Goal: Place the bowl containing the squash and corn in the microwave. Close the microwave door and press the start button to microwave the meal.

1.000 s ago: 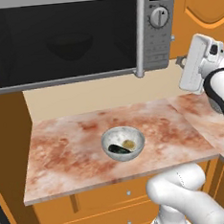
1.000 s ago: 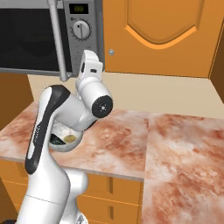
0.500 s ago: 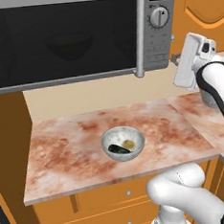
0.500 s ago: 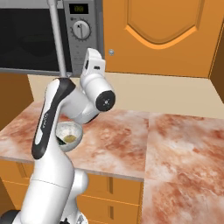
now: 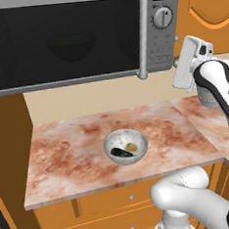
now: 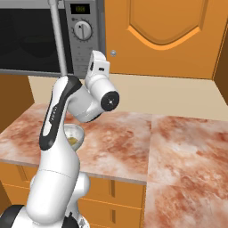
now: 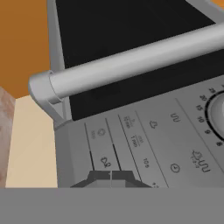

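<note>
The fingers (image 7: 111, 176) are clenched together, grasping nothing; their tips rest at the microwave (image 7: 148, 144) button panel. The microwave door (image 7: 131, 39) stands shut just beyond them; its bar handle (image 7: 131, 59) crosses above.

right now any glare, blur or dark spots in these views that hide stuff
Left base view: the microwave door glass is dark, the bowl behind it only a dim outline. Right base view: evenly lit, no glare; the arm covers part of the grey bowl. Hand view: the handle is sharp, panel symbols small and soft.
</note>
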Robot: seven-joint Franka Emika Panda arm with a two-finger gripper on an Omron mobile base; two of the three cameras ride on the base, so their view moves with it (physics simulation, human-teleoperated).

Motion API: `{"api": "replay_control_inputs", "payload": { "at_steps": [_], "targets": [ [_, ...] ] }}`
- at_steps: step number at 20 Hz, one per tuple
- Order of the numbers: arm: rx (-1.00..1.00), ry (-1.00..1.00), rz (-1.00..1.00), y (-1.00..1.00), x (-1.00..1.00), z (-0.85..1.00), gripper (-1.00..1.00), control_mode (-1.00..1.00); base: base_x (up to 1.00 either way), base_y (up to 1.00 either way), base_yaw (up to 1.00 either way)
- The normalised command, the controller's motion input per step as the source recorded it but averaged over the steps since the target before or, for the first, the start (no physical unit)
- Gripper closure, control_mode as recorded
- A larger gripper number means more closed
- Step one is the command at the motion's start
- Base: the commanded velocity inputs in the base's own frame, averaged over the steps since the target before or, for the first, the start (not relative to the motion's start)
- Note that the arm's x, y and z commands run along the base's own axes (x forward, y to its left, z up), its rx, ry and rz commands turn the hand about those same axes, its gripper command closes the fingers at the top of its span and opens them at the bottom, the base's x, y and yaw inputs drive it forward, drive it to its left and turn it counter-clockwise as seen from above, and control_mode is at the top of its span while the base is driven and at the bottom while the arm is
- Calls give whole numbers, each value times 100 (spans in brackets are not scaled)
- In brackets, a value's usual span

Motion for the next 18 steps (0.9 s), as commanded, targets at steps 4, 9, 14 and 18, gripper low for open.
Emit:
{"api": "replay_control_inputs", "payload": {
  "at_steps": [4, 9, 14, 18],
  "targets": [
    [0, 0, 0, -6, 39, 0, 100, -100, 0, 0, 0],
    [0, 0, 0, -11, 36, -4, 100, -100, 0, 0, 0],
    [0, 0, -1, -3, 32, -20, 100, -100, 0, 0, 0],
    [-5, 0, -8, 0, 36, -26, 100, -100, 0, 0, 0]
  ]
}}
